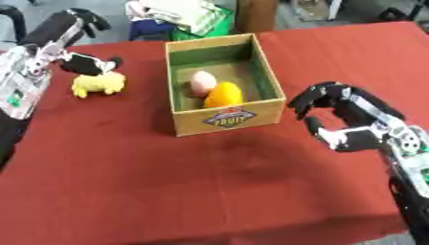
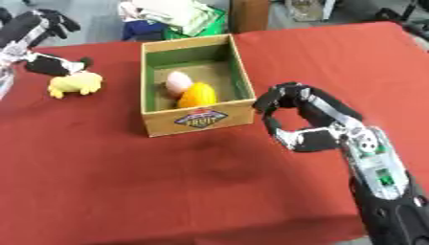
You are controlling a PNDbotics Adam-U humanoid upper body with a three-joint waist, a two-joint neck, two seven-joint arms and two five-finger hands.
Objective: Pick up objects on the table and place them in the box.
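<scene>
A cardboard box (image 1: 227, 118) with a green lining stands at the table's middle. Inside lie a pink egg-shaped thing (image 1: 202, 81) and an orange-yellow fruit (image 1: 223, 94). To the box's left, a yellow plush toy (image 1: 97, 84) lies on the cloth. My left hand (image 1: 77, 23) hangs at the upper left, above and behind this toy. My right hand (image 2: 311, 125) hovers just right of the box's front corner, open, its fingers loosely bent over a narrow gap to the thumb, holding nothing.
A red cloth (image 1: 209, 182) covers the table. Behind the far edge sit a green crate (image 1: 207, 26) with pale cloth on it and a brown post (image 1: 255, 14). The table's near edge lies mostly out of view below.
</scene>
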